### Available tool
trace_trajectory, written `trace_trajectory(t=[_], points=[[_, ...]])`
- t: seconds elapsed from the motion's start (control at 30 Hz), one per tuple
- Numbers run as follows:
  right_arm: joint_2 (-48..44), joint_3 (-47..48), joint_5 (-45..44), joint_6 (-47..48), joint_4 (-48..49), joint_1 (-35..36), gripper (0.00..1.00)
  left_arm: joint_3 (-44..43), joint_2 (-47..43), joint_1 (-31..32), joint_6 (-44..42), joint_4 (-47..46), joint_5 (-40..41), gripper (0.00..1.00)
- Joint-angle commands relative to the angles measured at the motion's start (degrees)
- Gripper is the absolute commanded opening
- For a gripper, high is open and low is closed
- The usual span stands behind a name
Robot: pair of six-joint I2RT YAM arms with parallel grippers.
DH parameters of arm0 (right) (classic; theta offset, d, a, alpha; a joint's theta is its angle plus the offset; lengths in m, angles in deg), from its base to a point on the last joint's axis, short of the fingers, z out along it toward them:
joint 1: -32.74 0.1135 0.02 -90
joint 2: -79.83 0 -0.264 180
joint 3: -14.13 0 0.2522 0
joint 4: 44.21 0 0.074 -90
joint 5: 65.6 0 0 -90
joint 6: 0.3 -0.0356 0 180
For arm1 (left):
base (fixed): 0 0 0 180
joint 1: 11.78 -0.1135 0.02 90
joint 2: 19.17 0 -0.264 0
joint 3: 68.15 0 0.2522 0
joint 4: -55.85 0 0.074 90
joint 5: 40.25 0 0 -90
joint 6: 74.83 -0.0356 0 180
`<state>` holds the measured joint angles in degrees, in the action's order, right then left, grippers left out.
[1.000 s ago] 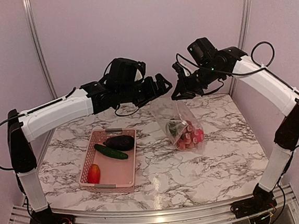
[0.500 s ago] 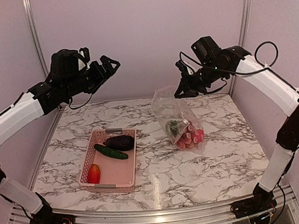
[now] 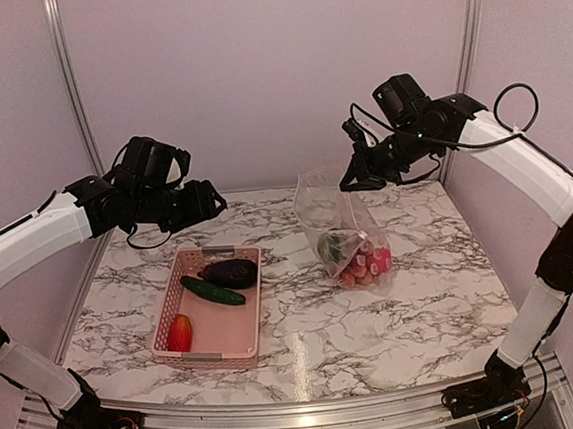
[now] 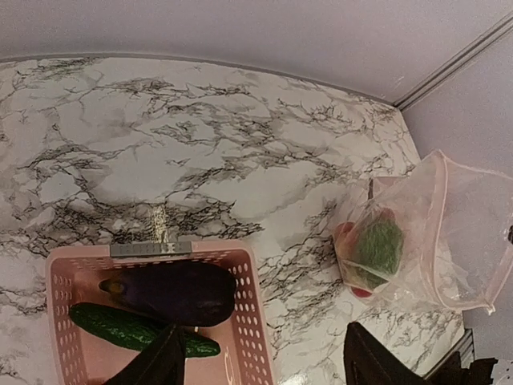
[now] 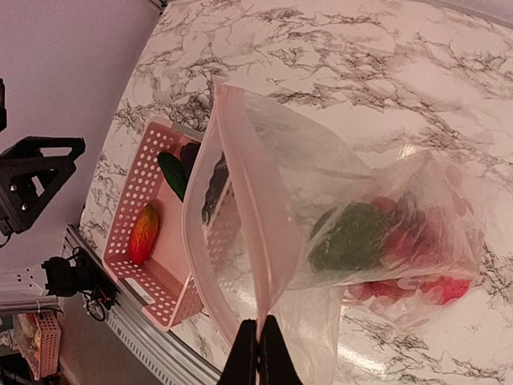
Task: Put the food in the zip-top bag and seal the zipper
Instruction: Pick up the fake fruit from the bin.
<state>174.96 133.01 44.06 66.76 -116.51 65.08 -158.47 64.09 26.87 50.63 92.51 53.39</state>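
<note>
Clear zip-top bag (image 3: pixel 343 225) is hanging from the right gripper (image 5: pixel 258 341), which is pinching its unsealed zipper (image 5: pixel 248 208), with red and green food (image 3: pixel 363 260) already sitting inside. Eggplant (image 3: pixel 229 273), cucumber (image 3: pixel 212 291) and a red-yellow fruit (image 3: pixel 179 332) are waiting in the pink basket (image 3: pixel 240 351). Left gripper (image 4: pixel 260 361) is hovering spread and empty, so I'm guessing roughly halfway.

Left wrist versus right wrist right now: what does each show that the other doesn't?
Left wrist only: the eggplant seen whole and unobstructed, and the table's far edge against the wall. Right wrist only: the right gripper pinched shut on the zipper, holding the bag's open mouth up, and the yellow-red piece at the basket's near end. Both: the pink basket with the cucumber, the zip-top bag with green and red food already inside, and the left gripper, fingers apart and empty.
</note>
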Motion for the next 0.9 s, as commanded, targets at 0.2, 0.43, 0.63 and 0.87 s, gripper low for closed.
trace_trajectory(t=[0.2, 0.43, 0.63, 0.87], points=[[-2.2, -2.8, 1.3, -1.7, 4.0, -0.2, 0.00, 0.7, 0.7, 4.7, -4.0, 25.2, 1.0, 0.59], [-1.1, -1.5, 1.9, -0.8, 4.1, -0.2, 0.00, 7.4, -0.2, 9.8, -1.1, 29.4, 9.9, 0.55], [0.0, -1.1, 3.0, -0.3, 4.1, -0.2, 0.00, 12.1, 0.5, 10.7, 1.0, 29.6, 12.0, 0.53], [0.4, -1.2, 3.1, 0.4, 3.9, -0.3, 0.00, 15.0, 2.5, 10.7, 0.2, 29.8, 12.3, 0.52]])
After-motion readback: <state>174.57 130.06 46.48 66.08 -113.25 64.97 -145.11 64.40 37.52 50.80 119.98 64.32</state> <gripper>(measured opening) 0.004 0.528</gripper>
